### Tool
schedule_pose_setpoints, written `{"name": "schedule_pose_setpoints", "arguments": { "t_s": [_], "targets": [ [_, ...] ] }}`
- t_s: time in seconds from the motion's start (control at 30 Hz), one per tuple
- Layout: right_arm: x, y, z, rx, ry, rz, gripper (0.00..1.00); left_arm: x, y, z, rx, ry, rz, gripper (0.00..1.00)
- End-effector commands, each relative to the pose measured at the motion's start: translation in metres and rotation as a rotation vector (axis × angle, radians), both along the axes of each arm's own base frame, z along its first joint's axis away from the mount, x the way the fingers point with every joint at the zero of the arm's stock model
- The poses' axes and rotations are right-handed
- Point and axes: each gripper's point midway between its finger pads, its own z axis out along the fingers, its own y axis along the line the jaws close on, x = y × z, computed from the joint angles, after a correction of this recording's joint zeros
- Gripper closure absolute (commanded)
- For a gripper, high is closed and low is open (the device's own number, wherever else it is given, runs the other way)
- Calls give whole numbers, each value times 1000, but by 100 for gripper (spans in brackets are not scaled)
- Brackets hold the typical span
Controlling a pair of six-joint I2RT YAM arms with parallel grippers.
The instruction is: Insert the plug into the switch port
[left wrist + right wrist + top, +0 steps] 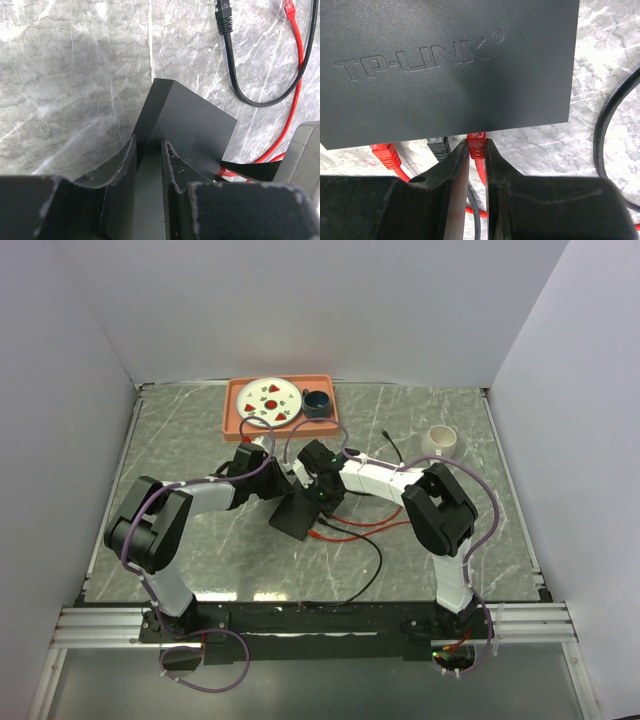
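The switch (294,515) is a flat matte-black box in the middle of the table, with TP-LINK embossed on its top (450,65). My left gripper (279,488) is shut on the switch's far edge; in the left wrist view its fingers (148,150) clamp the slab (192,125). My right gripper (322,502) is shut on a red plug (477,142), whose tip sits at the switch's port edge. A black plug (438,146) and another red plug (385,154) sit at ports to its left.
An orange tray (232,410) with a white plate (270,399) and a dark blue cup (318,403) stands at the back. A white cup (442,441) stands at the right. Red (365,525) and black (368,565) cables trail to the right of the switch. A loose black plug (223,15) lies beyond it.
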Motion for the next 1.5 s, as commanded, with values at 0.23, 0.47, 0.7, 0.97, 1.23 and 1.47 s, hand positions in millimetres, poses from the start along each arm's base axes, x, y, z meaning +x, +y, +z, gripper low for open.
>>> {"name": "schedule_pose_setpoints", "arguments": {
  "t_s": [0.23,0.47,0.7,0.97,1.23,1.47],
  "targets": [
    [107,140,172,686,-552,9,100,-111,-83,17,-244,242,-381,99],
    [118,145,183,731,-599,-14,100,-125,-93,12,-251,267,-407,99],
    [117,133,208,816,-725,-49,100,-138,-89,1,-260,300,-413,99],
    [109,135,223,928,-809,6,100,-138,-91,5,-277,283,-426,99],
    [95,126,241,988,-872,60,100,-139,-90,2,-269,271,-444,99],
    [96,127,250,1044,-904,55,100,-141,-93,3,-271,260,-459,99]
  ]
}}
